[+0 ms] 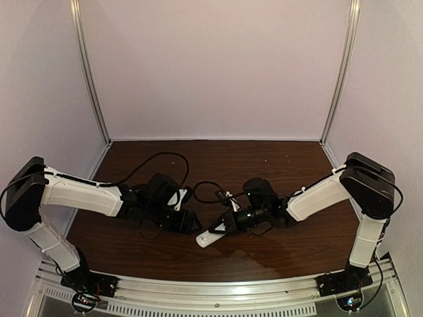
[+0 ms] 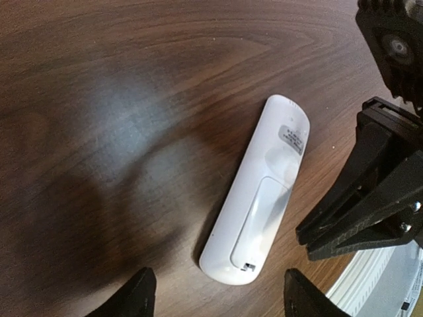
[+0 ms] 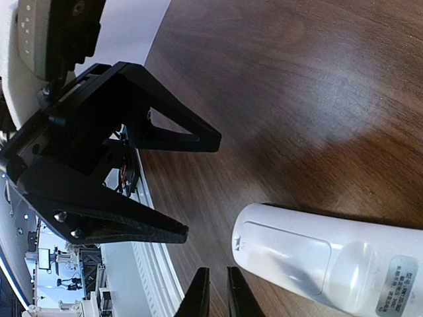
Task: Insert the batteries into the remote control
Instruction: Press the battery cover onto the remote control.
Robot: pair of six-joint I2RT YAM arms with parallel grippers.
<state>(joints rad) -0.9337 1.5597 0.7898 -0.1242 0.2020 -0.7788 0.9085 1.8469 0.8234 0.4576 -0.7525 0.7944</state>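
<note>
- The left arm (image 1: 86, 195) reaches from its base toward the remote control (image 2: 258, 198). Its forearm lies low and nearly level over the counter (image 1: 264, 172).
- The right arm (image 1: 324, 195) comes to the remote control from the other side, with the elbow high and the forearm sloping down.
- The two wrists face each other, one on each side of the remote control.
- The left claw (image 2: 221, 300) is open wide and holds nothing. In its wrist view the near end of the remote control lies just in front of the gap between the two fingertips. I cannot tell if they touch it.
- The right claw (image 3: 215, 297) is almost closed, with only a thin gap between its fingers and nothing in that gap. Its tips are just beside the rounded end of the remote control, apart from it.
- The remote control lies flat on the counter between the two claws, back side up. The battery cover (image 2: 261, 218) is in place and a small label (image 2: 293, 137) is near the far end.
</note>
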